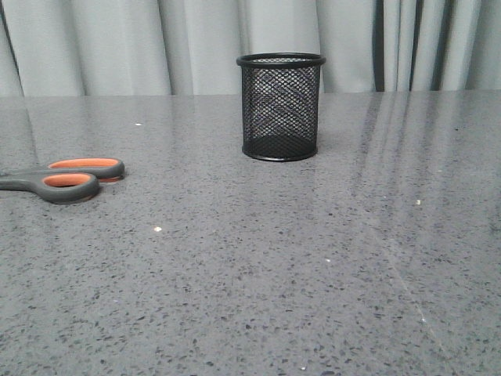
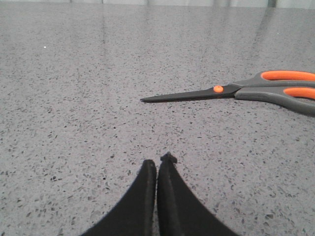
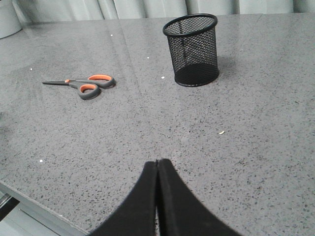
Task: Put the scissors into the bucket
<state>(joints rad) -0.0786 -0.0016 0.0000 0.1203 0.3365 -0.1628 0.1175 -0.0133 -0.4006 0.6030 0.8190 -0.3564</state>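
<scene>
Left end effector (image 2: 157,164) closed, scissors (image 2: 256,90) flat nearby, untouched

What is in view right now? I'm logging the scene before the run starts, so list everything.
scissors: 1, dark grey handles with orange lining, lying flat and closed on the table's left side
bucket: 1, black wire mesh, upright near the table's far centre, apart from the scissors, looks empty
table: 1, speckled grey
curtain: pale grey, behind the table
left gripper: 1, black, shut, holding nothing
right gripper: 1, black, shut, holding nothing
</scene>
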